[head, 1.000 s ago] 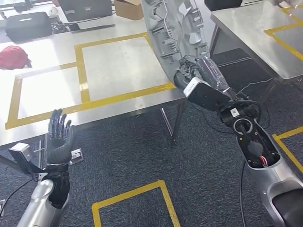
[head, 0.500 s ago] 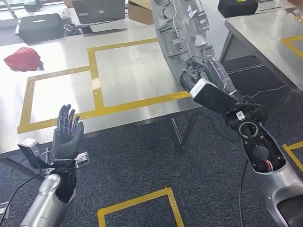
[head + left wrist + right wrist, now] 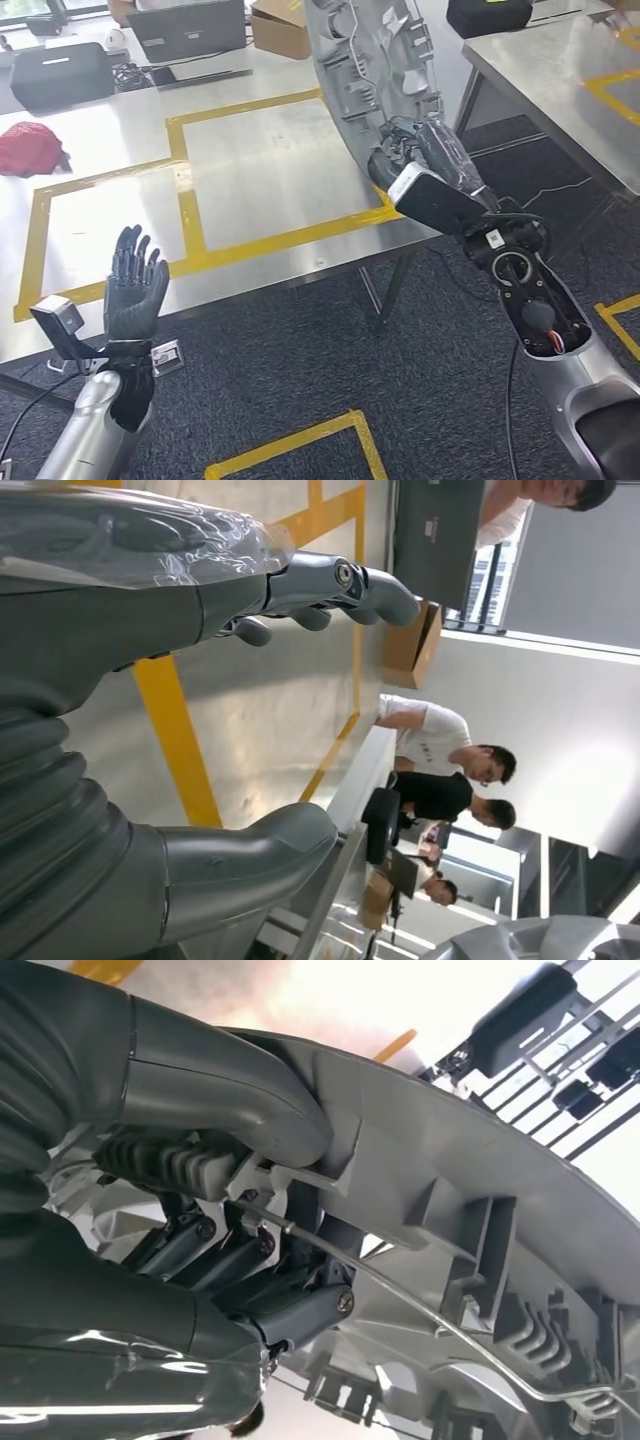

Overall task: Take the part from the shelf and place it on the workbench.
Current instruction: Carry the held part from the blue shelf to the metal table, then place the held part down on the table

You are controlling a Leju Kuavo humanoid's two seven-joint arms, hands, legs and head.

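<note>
Above the near edge of the workbench (image 3: pixel 113 110), the right hand (image 3: pixel 411 150) grips the big grey ribbed part (image 3: pixel 370 60) by its lower rim, fingers (image 3: pixel 249 1260) hooked through the ribs and thumb clamped over the edge, so the part stands tilted in the air over the bench's right end. A good placement likely means carrying it further over the yellow-taped rectangle (image 3: pixel 279 160), lowering the far end first, then letting go. Off to the side, the left hand (image 3: pixel 134 285) is raised, fingers spread, holding nothing
</note>
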